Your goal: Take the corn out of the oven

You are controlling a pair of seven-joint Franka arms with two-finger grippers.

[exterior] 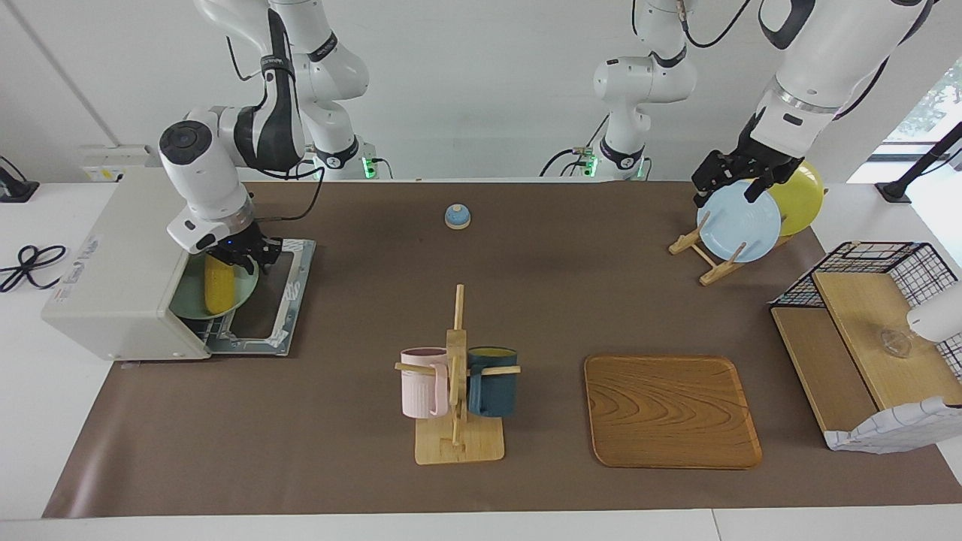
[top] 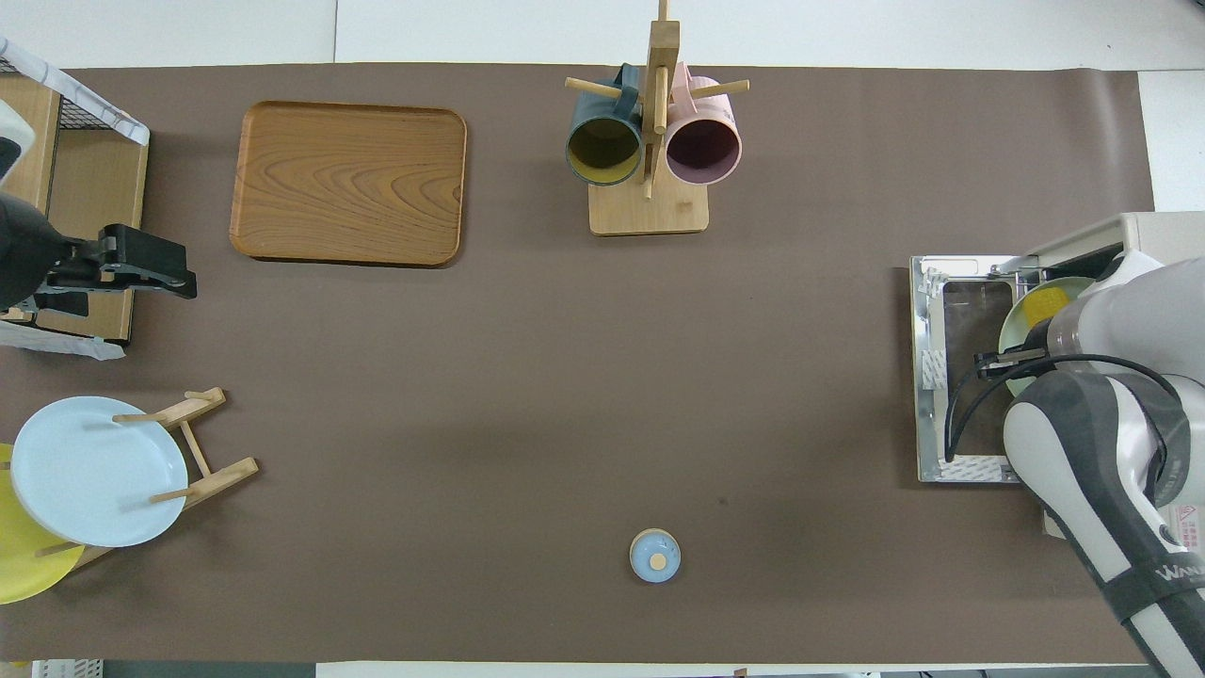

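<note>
The corn [exterior: 218,289] [top: 1045,303], a yellow cob, lies on a pale green plate [exterior: 246,289] on the rack of the off-white oven [exterior: 113,278] [top: 1144,235]. The oven's door [exterior: 274,294] [top: 941,377] lies folded down flat on the mat. My right gripper [exterior: 244,255] is down at the cob's end nearer the robots, right over the plate's rim. In the overhead view the right arm covers most of the plate and cob. My left gripper [exterior: 733,180] [top: 141,268] waits open in the air near the wire shelf.
A mug tree [exterior: 455,376] with a pink and a dark blue mug stands mid-table, a wooden tray [exterior: 669,409] beside it. The plate rack holds the blue plate and a yellow plate [exterior: 800,195]. A small blue bell [exterior: 457,216] sits near the robots. A wire shelf [exterior: 864,315] stands at the left arm's end.
</note>
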